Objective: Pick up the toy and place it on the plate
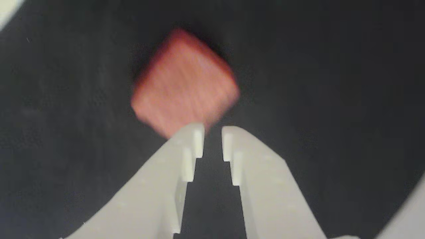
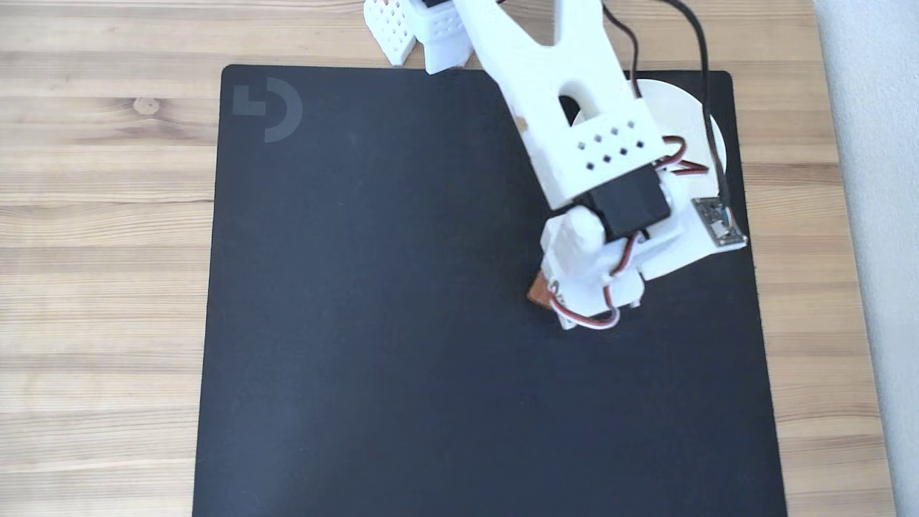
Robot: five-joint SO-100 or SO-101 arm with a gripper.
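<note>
On the black mat [image 2: 402, 323] the reddish-brown toy [image 1: 184, 83] lies flat just ahead of the white gripper [image 1: 212, 132], whose fingers stand narrowly parted and empty, while the plate [image 2: 682, 108] sits behind the arm [image 2: 560, 93] toward the right in the fixed view.

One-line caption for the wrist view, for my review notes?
Wrist view: white gripper, fingers slightly apart and empty, above a blurred reddish-brown square toy block on the black mat.

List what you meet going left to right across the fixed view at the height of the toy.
Wooden table → black mat → toy, poking out from under the arm's wrist → arm → mat again → table → pale strip along the right edge.
</note>
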